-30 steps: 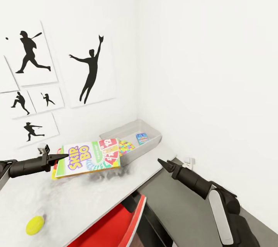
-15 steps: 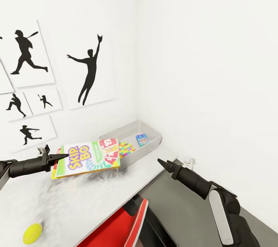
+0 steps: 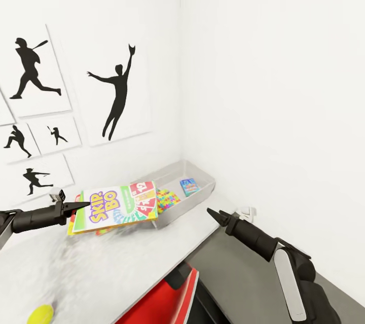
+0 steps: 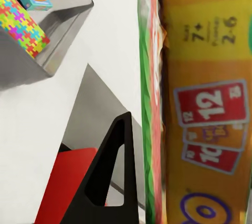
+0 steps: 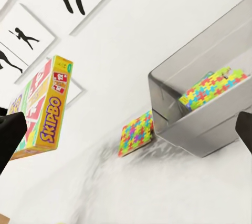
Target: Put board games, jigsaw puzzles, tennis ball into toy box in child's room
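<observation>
left gripper (image 3: pixel 76 206) pinches the skip-bo board game (image 3: pixel 115 207), held upright above the white table (image 3: pixel 116 268), its right edge over the near-left rim of the grey toy box (image 3: pixel 195 197). right gripper (image 3: pixel 212 214) hangs pressed together, near the table's right edge. tennis ball (image 3: pixel 39 314) lies at near left.

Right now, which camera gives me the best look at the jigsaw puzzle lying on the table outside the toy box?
The right wrist view: the loose jigsaw puzzle lies in full sight on the table, against the toy box wall. In the head view the held Skip-Bo box covers most of it. The left wrist view shows another puzzle, the one inside the box.
</observation>
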Tool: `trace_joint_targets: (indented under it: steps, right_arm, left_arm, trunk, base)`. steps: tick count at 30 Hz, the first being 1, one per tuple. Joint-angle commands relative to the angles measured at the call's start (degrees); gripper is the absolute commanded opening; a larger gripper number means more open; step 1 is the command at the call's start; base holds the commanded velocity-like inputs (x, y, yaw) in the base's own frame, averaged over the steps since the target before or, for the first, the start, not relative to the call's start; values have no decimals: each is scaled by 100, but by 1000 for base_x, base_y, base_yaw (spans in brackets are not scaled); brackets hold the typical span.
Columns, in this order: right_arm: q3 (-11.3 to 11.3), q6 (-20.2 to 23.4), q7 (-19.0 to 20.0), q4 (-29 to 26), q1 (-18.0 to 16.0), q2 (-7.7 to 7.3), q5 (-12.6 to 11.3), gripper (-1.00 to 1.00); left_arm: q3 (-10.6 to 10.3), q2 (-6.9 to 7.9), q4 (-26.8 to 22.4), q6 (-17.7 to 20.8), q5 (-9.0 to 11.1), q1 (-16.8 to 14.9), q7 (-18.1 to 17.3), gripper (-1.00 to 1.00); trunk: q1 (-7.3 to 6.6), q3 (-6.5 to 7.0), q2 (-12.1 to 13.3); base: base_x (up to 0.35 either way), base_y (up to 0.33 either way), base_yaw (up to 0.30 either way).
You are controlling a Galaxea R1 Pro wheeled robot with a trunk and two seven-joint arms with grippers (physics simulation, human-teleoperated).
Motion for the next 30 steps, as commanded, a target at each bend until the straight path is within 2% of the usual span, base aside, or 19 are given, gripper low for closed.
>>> trace_joint_targets:
  steps: [1, 30]
  right_arm:
    - [-13, 36, 15, -2, -6, 6, -15, 100]
    - [-22, 5, 62, -1, -6, 6, -24, 100]
  left_arm:
    - [-3, 2, 0, 59, 2, -5, -21, -100]
    - [-3, 4, 0, 59, 3, -5, -21, -100]
  trunk:
    - [5, -13, -13]
    - [5, -13, -13]
  base:
    - [96, 45, -1]
    - [41, 3, 0]
